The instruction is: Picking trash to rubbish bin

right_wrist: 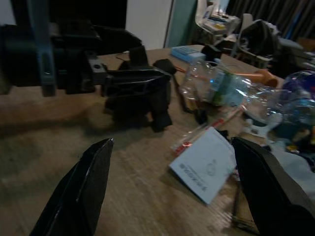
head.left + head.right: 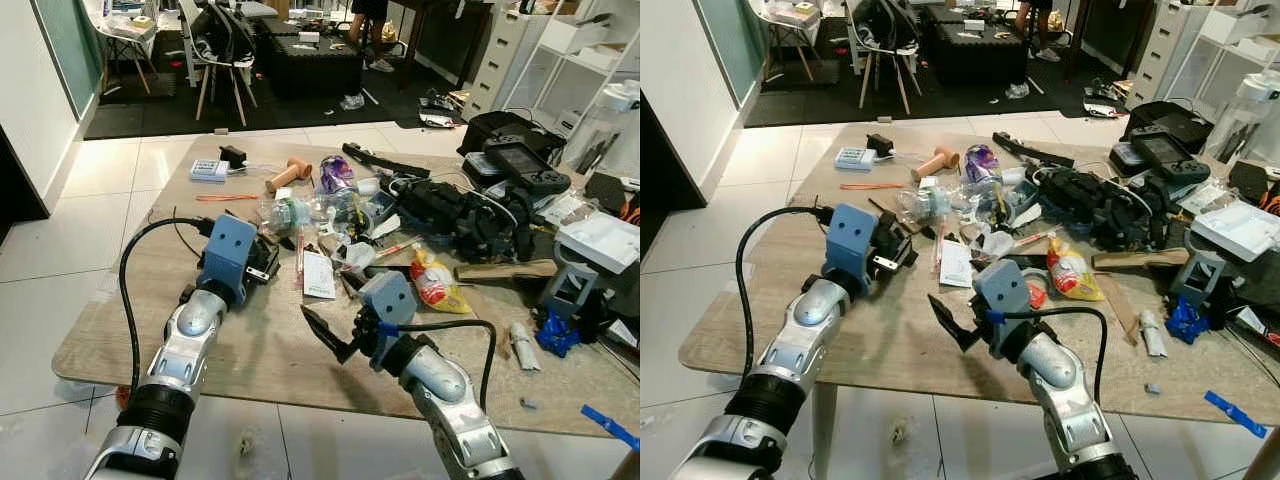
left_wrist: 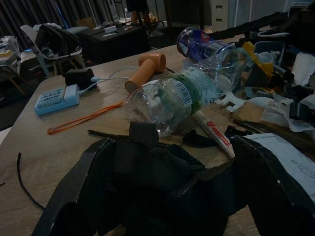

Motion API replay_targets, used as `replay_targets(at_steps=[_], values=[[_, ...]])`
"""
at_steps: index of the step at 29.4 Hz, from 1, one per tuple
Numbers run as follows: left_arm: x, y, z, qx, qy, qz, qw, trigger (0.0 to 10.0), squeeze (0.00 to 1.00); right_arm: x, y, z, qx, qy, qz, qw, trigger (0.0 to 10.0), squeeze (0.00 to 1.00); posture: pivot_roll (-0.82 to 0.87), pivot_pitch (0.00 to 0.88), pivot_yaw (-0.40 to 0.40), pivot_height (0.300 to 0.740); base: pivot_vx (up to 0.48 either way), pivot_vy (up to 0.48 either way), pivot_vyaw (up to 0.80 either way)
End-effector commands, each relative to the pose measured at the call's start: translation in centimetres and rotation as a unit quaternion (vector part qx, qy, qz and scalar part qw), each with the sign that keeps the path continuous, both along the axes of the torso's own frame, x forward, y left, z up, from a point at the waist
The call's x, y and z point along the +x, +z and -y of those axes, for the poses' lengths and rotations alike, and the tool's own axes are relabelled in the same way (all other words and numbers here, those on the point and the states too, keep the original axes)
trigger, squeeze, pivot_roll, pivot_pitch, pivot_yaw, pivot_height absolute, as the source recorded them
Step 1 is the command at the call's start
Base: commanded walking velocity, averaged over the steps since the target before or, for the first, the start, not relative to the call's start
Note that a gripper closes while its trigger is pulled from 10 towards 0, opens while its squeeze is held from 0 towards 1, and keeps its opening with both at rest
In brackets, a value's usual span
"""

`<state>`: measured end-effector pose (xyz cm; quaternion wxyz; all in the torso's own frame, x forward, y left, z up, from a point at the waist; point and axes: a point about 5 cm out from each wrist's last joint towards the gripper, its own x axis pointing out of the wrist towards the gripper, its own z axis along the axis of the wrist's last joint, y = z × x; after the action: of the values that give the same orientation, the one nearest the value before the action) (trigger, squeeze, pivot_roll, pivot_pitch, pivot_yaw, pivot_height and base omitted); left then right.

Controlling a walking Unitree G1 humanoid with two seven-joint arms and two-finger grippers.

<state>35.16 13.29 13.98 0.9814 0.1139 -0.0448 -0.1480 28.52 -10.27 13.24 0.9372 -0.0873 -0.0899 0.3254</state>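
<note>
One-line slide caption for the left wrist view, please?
Left pincer clutching a crumpled black item, facing a clear plastic bottle on the cluttered table.

On the tabletop (image 2: pixel 120 330), a plastic bottle (image 2: pixel 285 213) lies on its side just beyond the left end effector (image 2: pixel 262 262). A paper leaflet (image 2: pixel 318 274) lies between the two arms, ahead of the right end effector (image 2: pixel 325 335). A snack packet (image 2: pixel 434 280) sits to the right of the leaflet. A battery charger (image 2: pixel 208 170) rests at the far left, with a handle-shaped tool (image 2: pixel 286 175) to its right.
</note>
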Motion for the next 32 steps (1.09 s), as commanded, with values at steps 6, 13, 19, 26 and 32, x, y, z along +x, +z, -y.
replay_targets(at_steps=[6, 13, 19, 26, 32], values=[[-0.5, -1.9, 0.2, 0.018, -0.018, -0.044, 0.999, 7.4, 0.0, 0.0, 0.5, 0.1, 0.006, -0.001, 0.014, 1.0, 10.0, 0.0, -0.1, 0.069, -0.019, 0.74, 0.0, 0.0, 0.0], [-0.6, -2.6, 0.4, 0.024, -0.034, -0.076, 0.996, 2.3, 0.0, 0.0, 0.4, 0.1, 0.005, -0.001, 0.017, 1.0, 10.0, 0.0, -0.1, 0.071, -0.018, 0.74, 0.0, 0.0, 0.0], [-0.8, -3.0, 0.5, 0.018, -0.042, -0.087, 0.995, 0.0, 0.0, 0.0, 0.4, 0.1, 0.003, -0.002, 0.018, 1.0, 10.0, 0.0, -0.1, 0.075, -0.017, 0.74, 0.0, 0.0, 0.0], [-0.8, -2.8, 0.4, 0.012, -0.041, -0.084, 0.996, 0.0, 0.0, 0.0, 0.4, 0.1, 0.001, -0.003, 0.018, 1.0, 10.0, 0.0, -0.1, 0.076, -0.018, 0.74, 0.0, 0.0, 0.0], [-1.1, -0.1, 1.3, -0.053, -0.123, -0.033, 0.99, 0.0, 0.0, 0.1, 0.5, 0.1, 0.005, -0.004, 0.022, 1.0, 10.0, 0.0, -0.09, 0.078, -0.019, 0.74, 0.0, 0.0, 0.0]])
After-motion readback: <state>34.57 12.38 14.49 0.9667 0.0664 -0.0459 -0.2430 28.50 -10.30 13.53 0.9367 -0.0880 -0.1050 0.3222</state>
